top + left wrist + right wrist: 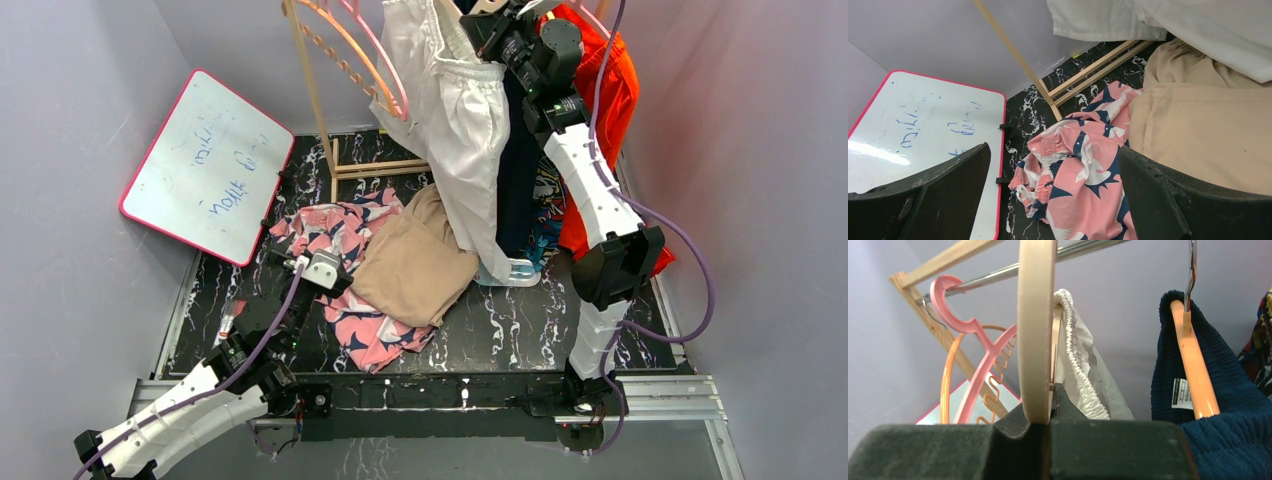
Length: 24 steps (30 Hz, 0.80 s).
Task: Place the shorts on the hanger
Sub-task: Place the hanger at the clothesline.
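The white shorts [458, 120], large and smooth-legged with a tightly gathered elastic waistband, hang high by the rail above the counter [520, 320]. They seem to be draped on the hanger [1037, 330], though the fold is hidden. The hanger is pale beige, thick and rounded. The right jaws are clenched on it, and the left jaws stand released over a pink patterned garment [1083, 170].

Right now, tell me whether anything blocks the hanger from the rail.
Nothing visible does. The right gripper holds the hanger up at a bare stretch of rail, with a pink hanger on one side and an orange hanger on the other.
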### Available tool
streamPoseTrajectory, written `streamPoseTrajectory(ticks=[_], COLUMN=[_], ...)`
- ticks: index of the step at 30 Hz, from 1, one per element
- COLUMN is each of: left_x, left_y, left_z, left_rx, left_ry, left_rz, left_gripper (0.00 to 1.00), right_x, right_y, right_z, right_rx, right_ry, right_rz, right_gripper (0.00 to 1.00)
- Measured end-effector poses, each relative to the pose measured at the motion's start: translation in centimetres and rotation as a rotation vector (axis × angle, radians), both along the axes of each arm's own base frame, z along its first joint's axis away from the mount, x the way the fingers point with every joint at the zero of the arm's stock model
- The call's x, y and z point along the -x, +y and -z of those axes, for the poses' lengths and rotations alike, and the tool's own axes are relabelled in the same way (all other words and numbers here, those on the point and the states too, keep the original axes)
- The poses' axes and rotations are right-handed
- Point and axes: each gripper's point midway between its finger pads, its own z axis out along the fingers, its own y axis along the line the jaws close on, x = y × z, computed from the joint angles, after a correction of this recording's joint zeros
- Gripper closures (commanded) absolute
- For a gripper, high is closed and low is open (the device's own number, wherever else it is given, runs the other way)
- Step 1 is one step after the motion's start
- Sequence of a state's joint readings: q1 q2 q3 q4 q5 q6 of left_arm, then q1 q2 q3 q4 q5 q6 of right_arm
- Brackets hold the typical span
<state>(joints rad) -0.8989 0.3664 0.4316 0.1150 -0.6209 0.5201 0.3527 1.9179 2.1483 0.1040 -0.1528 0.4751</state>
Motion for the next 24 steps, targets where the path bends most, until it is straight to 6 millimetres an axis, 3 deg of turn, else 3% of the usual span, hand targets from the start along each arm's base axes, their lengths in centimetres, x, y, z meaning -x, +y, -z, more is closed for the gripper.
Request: streamPoseTrajectory(ticks=[4,9,14,24], left_x=[-0.1,-0.1,-0.2,-0.2], left_y=[-0.1,0.0,0.0,-0.1], left_z=[0.2,0.2,0.2,0.3], left_rx=[-0.008,-0.013,-0.015,-0.019], left_ry=[0.006,0.006,0.004,0.007], left_rz=[0.000,-0.005,-0.008,-0.008], left_gripper=[0.02,0.02,0.02,0.02], right_x=[-0.1,-2.2,-4.7,-4.3], right_y=[0.2,-0.1,0.9,1.4], right_z=[-1.2,-0.7,0.9,-0.2], right_rx=[-0.068,-0.162,-0.229,-0.282], right_ry=[-0.019,-0.017,0.004,-0.054], right_rz=[-0.015,-0.008,-0.033,-0.085], right_gripper=[1.00,1.00,1.00,1.00])
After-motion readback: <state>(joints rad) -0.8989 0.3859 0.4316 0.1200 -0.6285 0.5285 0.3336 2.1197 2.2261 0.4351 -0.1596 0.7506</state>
